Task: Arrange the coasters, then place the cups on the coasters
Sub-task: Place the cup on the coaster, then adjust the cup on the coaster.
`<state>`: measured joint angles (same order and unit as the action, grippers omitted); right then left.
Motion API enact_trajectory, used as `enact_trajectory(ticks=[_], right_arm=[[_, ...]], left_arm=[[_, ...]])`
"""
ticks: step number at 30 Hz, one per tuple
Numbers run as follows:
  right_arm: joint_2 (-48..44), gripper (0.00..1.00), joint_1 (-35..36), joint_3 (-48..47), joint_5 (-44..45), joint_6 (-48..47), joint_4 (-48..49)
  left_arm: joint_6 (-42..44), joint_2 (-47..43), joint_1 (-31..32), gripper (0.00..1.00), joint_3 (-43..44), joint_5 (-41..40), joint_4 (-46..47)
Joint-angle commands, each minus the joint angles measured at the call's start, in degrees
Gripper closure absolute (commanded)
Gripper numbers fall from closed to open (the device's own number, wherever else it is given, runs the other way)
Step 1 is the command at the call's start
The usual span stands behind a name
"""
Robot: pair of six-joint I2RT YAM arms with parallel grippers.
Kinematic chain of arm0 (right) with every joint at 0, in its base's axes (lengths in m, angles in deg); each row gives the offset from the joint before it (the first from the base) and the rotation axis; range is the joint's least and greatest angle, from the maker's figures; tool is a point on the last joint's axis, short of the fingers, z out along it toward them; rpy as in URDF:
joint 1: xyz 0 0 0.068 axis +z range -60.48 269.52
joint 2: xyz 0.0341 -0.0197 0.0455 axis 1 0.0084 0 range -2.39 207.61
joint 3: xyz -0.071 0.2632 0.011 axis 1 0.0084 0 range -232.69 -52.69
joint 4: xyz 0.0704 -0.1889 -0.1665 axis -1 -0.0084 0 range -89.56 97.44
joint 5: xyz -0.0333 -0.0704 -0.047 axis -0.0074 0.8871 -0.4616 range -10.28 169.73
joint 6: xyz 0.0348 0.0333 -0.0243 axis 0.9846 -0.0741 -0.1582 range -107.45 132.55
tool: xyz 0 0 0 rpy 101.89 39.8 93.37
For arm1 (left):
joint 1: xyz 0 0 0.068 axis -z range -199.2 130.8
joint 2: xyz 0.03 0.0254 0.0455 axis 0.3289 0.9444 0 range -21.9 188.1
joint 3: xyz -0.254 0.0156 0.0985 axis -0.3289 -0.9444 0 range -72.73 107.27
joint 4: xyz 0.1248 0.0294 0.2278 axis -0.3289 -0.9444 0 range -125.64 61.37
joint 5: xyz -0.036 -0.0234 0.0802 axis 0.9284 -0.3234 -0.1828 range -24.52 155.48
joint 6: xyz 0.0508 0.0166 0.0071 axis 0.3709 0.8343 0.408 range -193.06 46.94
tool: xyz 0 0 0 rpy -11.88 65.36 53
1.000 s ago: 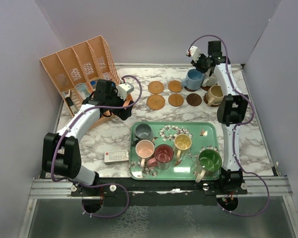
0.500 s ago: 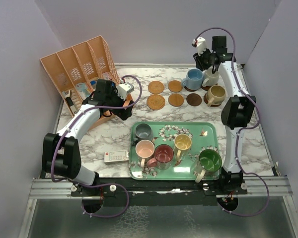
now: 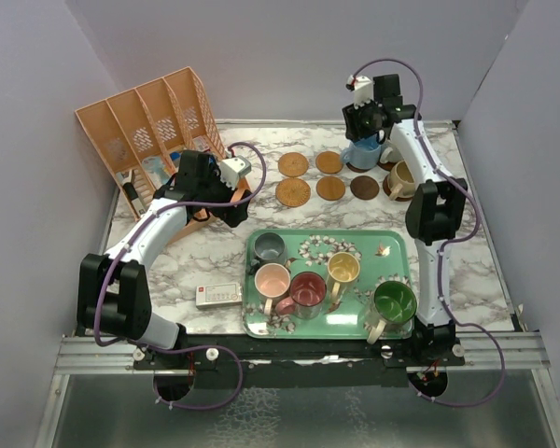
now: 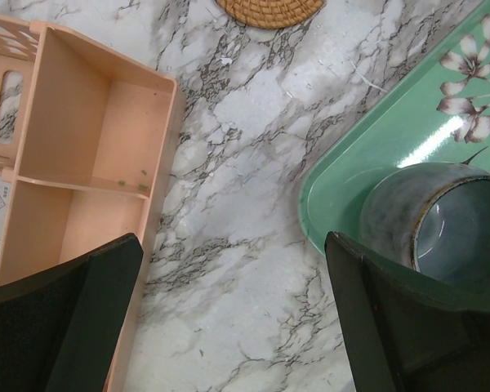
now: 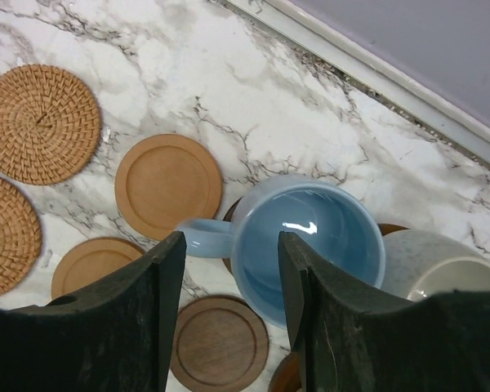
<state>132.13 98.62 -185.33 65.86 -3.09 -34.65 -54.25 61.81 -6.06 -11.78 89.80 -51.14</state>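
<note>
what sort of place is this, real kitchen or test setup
Likely a staged robot test booth: plain walls box in a marble-look table, and two arms are bolted to a metal rail at its edge.

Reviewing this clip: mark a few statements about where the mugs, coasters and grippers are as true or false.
1. Five mugs stand on the green tray. True.
2. The blue mug is on the tray. False: it stands on the marble table, by the plain coasters, below the right gripper.
3. The left gripper holds the grey mug. False: its jaws are open and empty; that mug stands on the tray.
4. Both woven coasters lie bare. True.
</note>
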Motion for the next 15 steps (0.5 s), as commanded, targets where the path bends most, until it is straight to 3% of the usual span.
enact_trajectory(ticks=[1, 15], right_arm=[[3.2, 0.50, 1.2, -1.7, 6.0, 5.6, 1.6], [7.1, 0.54, 2.4, -3.1, 11.4, 7.2, 2.5]], left_arm=[[0.0, -2.0, 0.2, 0.01, -0.8, 2.1, 0.9], [0.1, -1.9, 0.2, 0.01, -1.4, 2.2, 1.2]])
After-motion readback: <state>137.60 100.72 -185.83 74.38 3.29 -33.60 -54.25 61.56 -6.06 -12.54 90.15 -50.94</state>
